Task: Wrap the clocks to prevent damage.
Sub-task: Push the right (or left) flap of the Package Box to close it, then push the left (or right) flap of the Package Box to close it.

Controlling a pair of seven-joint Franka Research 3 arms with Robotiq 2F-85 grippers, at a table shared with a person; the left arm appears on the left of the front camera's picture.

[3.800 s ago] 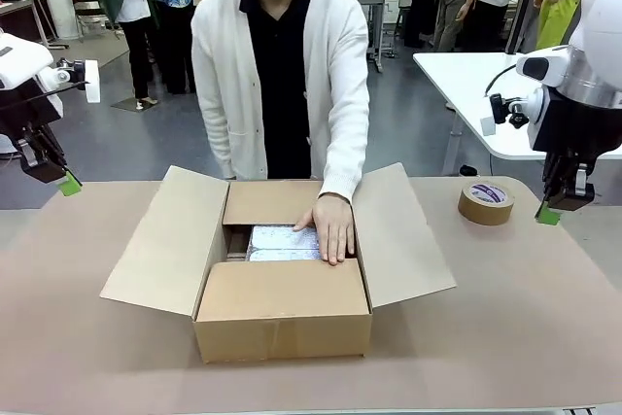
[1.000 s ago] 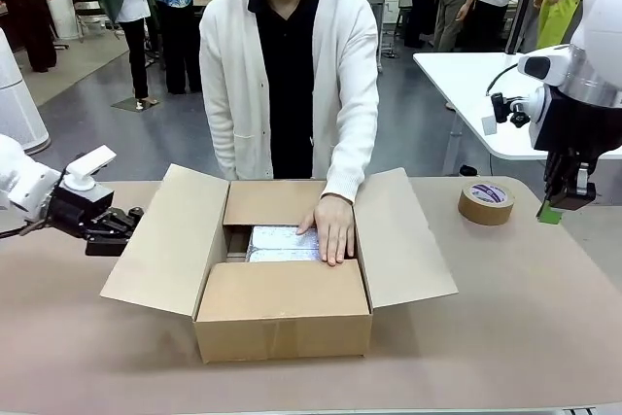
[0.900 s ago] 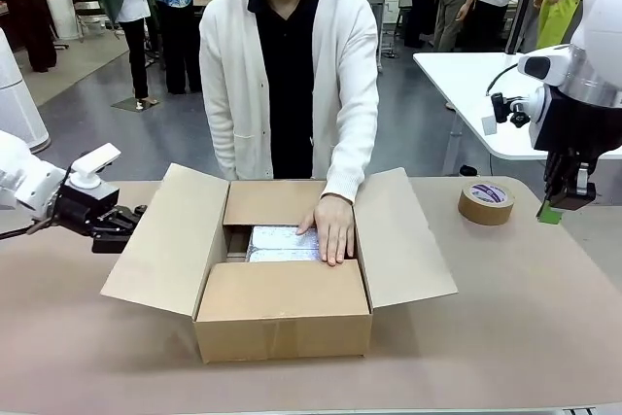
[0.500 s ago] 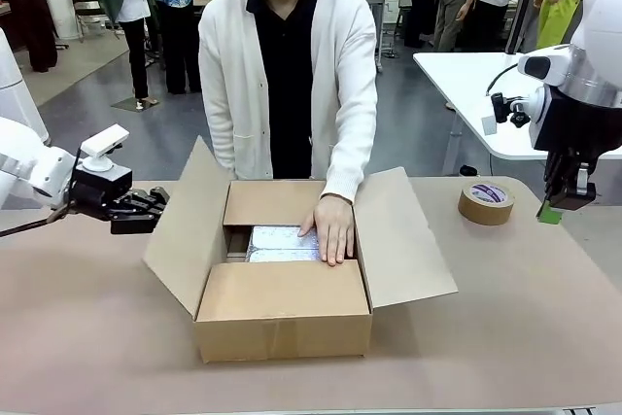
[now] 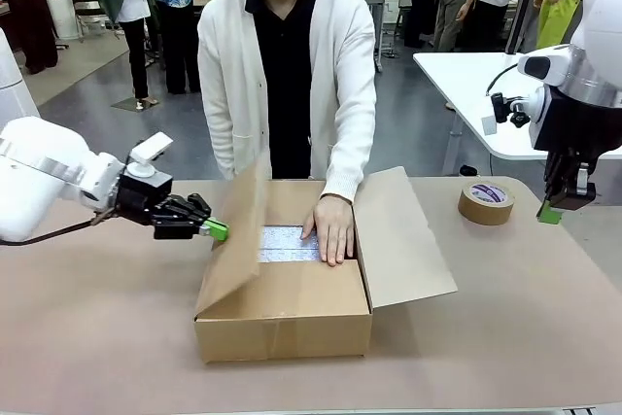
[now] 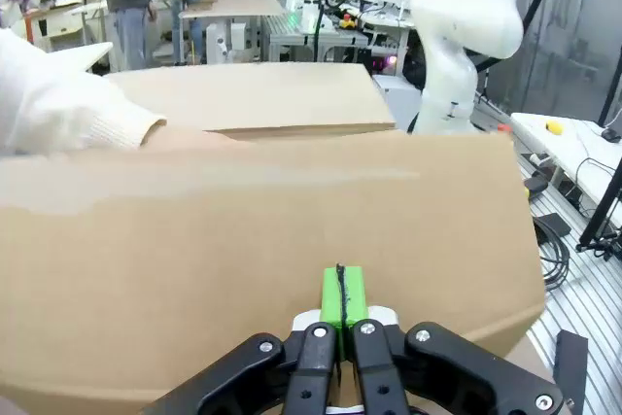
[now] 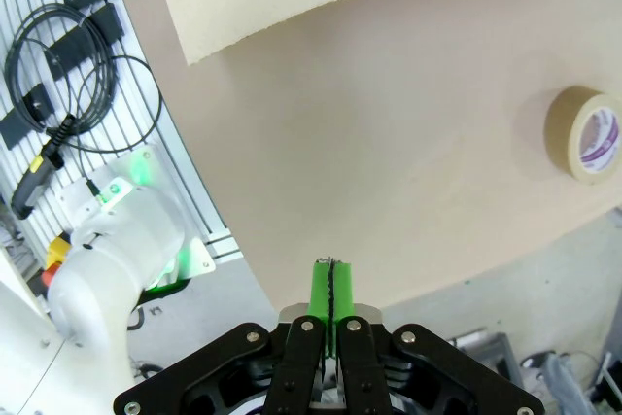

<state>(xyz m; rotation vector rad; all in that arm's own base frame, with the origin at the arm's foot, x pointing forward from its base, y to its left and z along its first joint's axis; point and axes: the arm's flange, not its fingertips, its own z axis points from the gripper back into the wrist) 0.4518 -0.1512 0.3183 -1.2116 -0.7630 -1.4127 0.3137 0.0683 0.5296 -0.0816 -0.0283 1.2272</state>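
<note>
One cardboard box [image 5: 282,313] on the table [image 5: 505,318] holds one silver-wrapped bundle [image 5: 285,243] under a person's hand [image 5: 333,230]. The robot's left hand [image 5: 216,230], fingers closed together, props one flap [image 5: 233,245] up. Its right hand [image 5: 549,213], also closed and empty, hovers near one tape roll [image 5: 486,202].

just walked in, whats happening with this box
It looks like a cardboard box is being closed. The shut left gripper presses its tips against the left flap, which stands raised over the opening. A person across the table holds a hand flat on the wrapped bundle inside. The right flap lies open. The shut right gripper hangs near a roll of tape.
</note>
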